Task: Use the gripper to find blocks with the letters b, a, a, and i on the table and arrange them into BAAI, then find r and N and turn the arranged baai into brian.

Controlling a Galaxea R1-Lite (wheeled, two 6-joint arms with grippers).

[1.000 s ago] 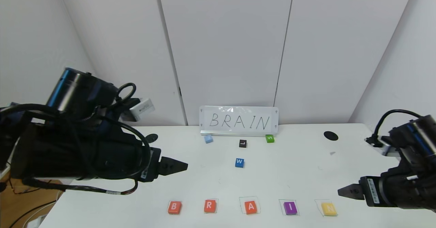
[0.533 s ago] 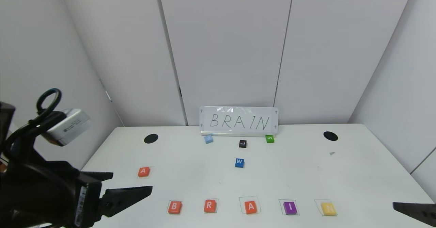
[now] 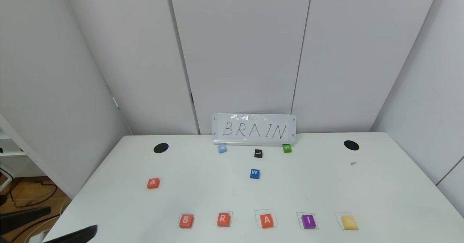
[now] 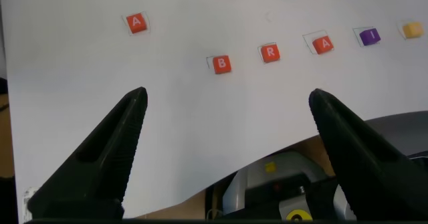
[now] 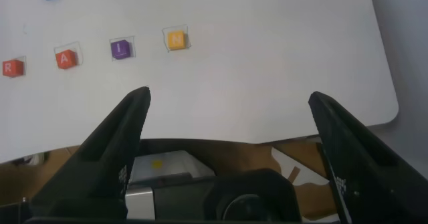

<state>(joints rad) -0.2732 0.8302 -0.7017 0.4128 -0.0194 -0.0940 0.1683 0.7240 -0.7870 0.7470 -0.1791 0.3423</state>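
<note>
- Left gripper (image 4: 224, 127): jaws standing wide apart, holding nothing, hanging off the near left edge of the table (image 3: 380, 185); only its two dark fingers are showing at the bottom corner of the head view.
- Right gripper (image 5: 227, 127): jaws likewise spread wide and empty, hanging off the near right edge; it is out of the head view.
- Near row, just ahead of both grippers, running from the left gripper's side to the right gripper's: B (image 3: 185, 221), R (image 3: 223, 219), A (image 3: 267, 221), I (image 3: 309, 221), N (image 3: 350, 222), each lying flat in or on a pen-drawn square.
- Judgement: the row is reading BRAIN, so the word appears finished; the step in hand looks like parking the arms. Doing it well is meaning keeping both grippers high and clear of the row so no tile is getting nudged.
- Spare A (image 3: 153, 183): lying alone, farther out on the left gripper's side, well apart from the row.
- Blue W tile (image 3: 255, 173): sitting farther off, mid-table.
- Black L tile (image 3: 258, 153), green S tile (image 3: 287, 148) and a light blue tile (image 3: 222, 148): lying farther still, before the sign.
- Sign (image 3: 254, 128) reading BRAIN: standing farthest, against the wall.
</note>
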